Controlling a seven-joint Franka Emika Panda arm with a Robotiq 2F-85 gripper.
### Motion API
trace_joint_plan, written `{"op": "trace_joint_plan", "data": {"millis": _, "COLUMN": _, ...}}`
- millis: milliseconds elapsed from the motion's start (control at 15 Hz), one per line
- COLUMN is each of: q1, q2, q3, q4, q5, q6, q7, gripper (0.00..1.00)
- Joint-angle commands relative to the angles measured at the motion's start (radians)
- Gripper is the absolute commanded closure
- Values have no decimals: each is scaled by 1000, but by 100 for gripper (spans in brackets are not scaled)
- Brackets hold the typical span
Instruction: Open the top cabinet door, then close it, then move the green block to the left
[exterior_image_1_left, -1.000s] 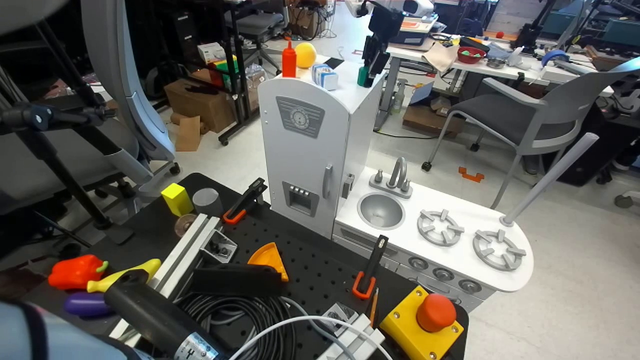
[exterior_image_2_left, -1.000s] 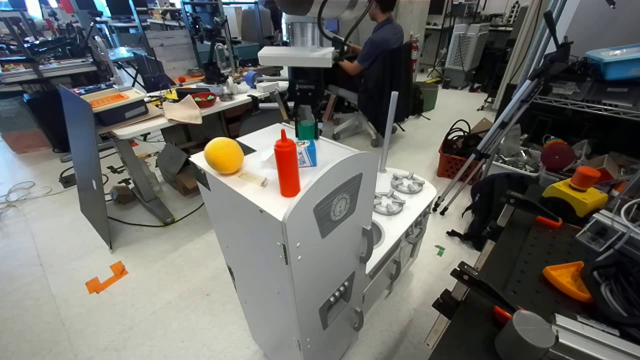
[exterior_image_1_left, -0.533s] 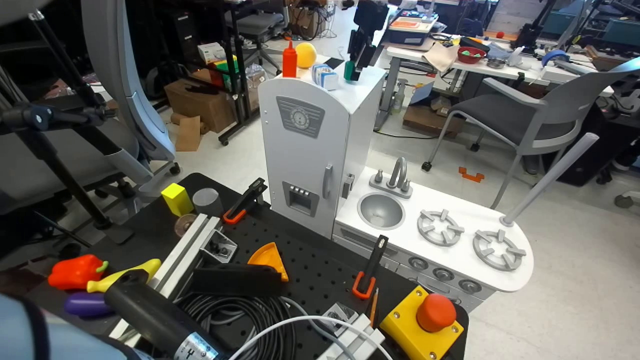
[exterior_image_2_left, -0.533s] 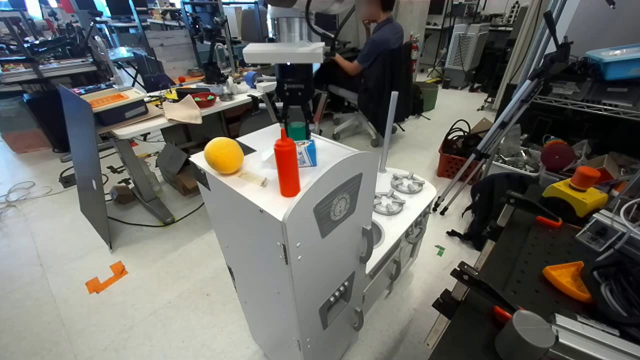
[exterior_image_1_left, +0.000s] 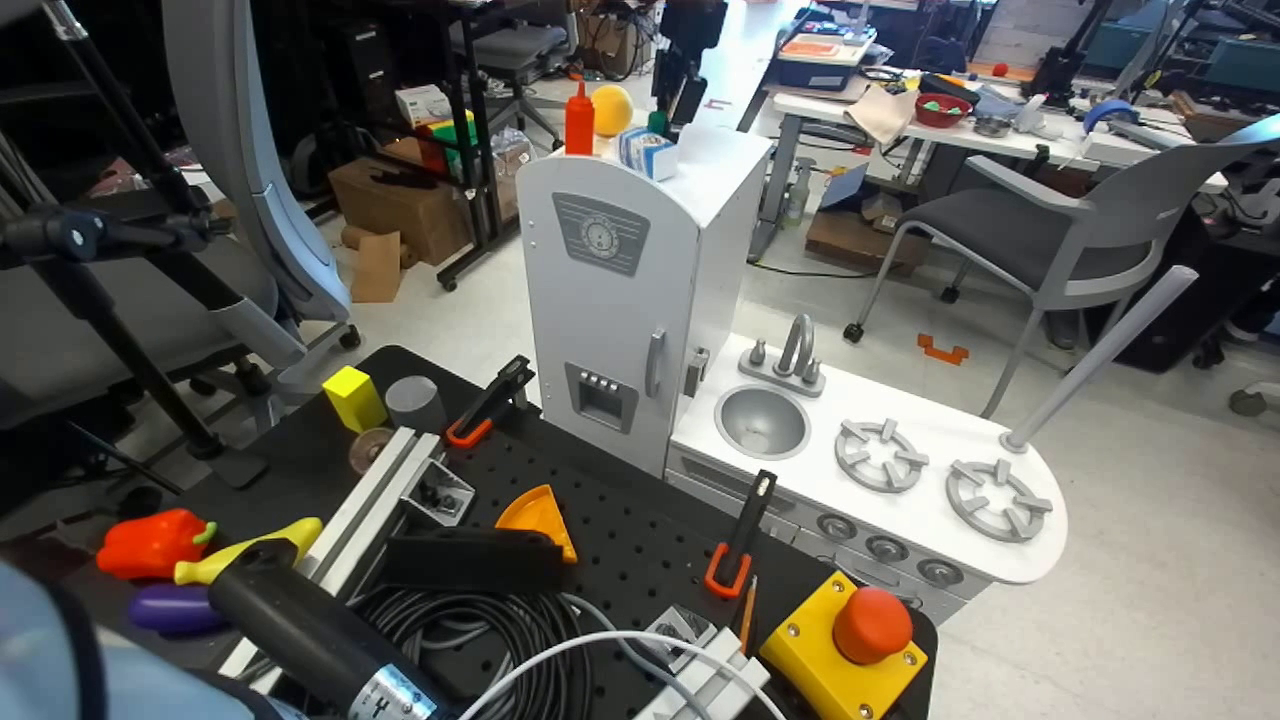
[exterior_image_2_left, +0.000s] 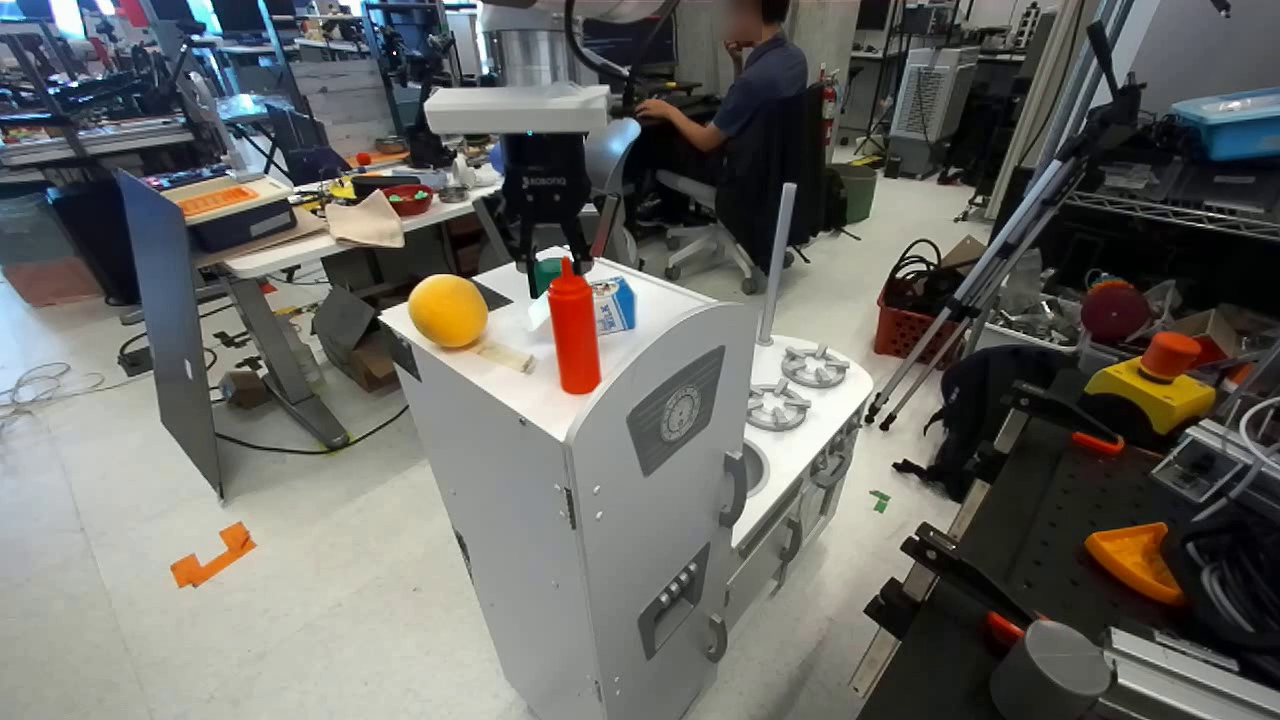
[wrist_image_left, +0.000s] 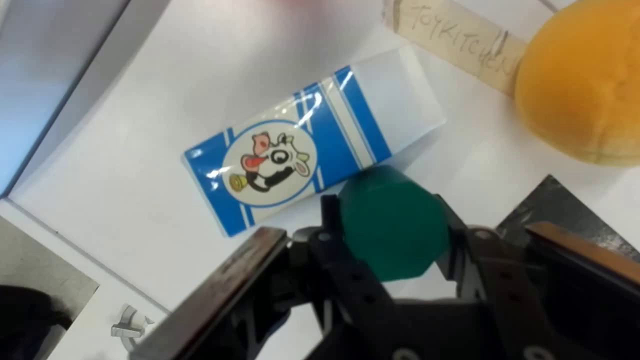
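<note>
The green block (wrist_image_left: 395, 225), octagonal and faceted in the wrist view, is held: the jaws press on opposite sides of it, over the white top of the toy kitchen's tower (exterior_image_2_left: 540, 400) and just beside the milk carton (wrist_image_left: 310, 145). It overlaps the carton's long edge in that view, so I cannot tell whether the two touch, nor whether its underside meets the white top. I judge it light and stiff, wood or hard plastic, hardly fragile, with a smooth skin that could let it turn if pinched on a corner; its flat side facets are the place to hold, with the jaws squared to a parallel pair near mid-height. The carton looks like thin card and would probably skid or dent at a nudge. The top cabinet door (exterior_image_1_left: 612, 315) looks closed in both exterior views; its grey bar handle (exterior_image_1_left: 655, 362), apparently rigid, is the natural hold there. As for writing, a strip of masking tape (wrist_image_left: 455, 40) is hand-lettered "TOYKITCHEN" in capitals; white ROBOTIQ lettering (exterior_image_2_left: 544, 182) stands on the black body above the jaws; the carton carries a cartoon cow (wrist_image_left: 270, 162) with a bell, and any print on its side is too small to trust. The dial plate (exterior_image_1_left: 600, 235) on the door has marks I cannot make out, and the red squeeze bottle (exterior_image_2_left: 573, 335) shows no label.
</note>
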Motion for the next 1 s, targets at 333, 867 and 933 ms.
{"op": "trace_joint_plan", "data": {"millis": 333, "q1": -6, "q2": 29, "q3": 0, "q4": 37, "q5": -44, "q6": -94, "q7": 5, "gripper": 30}}
{"op": "trace_joint_plan", "data": {"millis": 867, "q1": 1, "q2": -21, "q3": -13, "q4": -19, "q5": -56, "q6": -116, "q7": -26, "gripper": 0}}
{"op": "trace_joint_plan", "data": {"millis": 933, "q1": 4, "q2": -40, "q3": -14, "q4": -35, "q5": -60, "q6": -103, "q7": -32, "gripper": 0}}
